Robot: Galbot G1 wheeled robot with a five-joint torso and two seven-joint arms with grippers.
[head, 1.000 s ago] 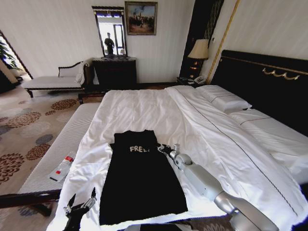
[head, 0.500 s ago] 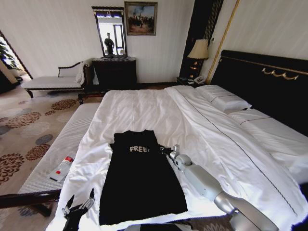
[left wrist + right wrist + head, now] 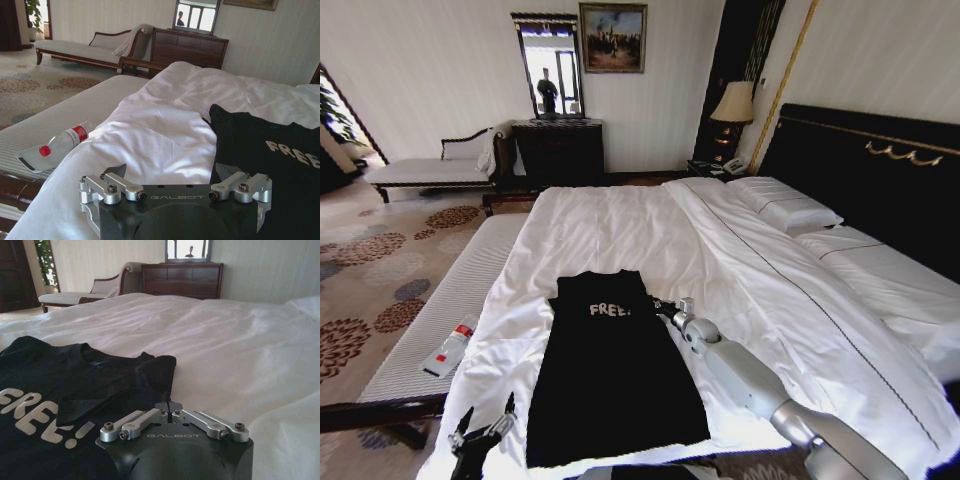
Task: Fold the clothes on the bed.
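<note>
The clothes, a black T-shirt point(image 3: 612, 370) with white "FREE!" lettering, lie flat near the foot of the white bed point(image 3: 620, 225), sleeves folded in so it forms a long narrow strip. My right gripper point(image 3: 663, 307) is lifting at the shirt's right shoulder. In the right wrist view the right gripper point(image 3: 167, 405) is shut, its tips pinched at the edge of the folded sleeve point(image 3: 150, 372). My left gripper point(image 3: 480, 428) hangs open past the shirt's lower left corner. In the left wrist view the left gripper point(image 3: 170, 172) holds nothing, and the shirt point(image 3: 260, 150) lies just beside it.
A pale striped bench point(image 3: 470, 290) runs along the bed's left side, with a plastic bottle point(image 3: 450, 348) on it. Pillows point(image 3: 785, 205) and the dark headboard point(image 3: 880, 170) are at the far right. A chaise point(image 3: 425, 170) and a dresser point(image 3: 558, 150) stand by the back wall.
My right gripper has risen slightly at the shirt's shoulder, and the full "FREE!" lettering now shows. The left arm has barely moved.
</note>
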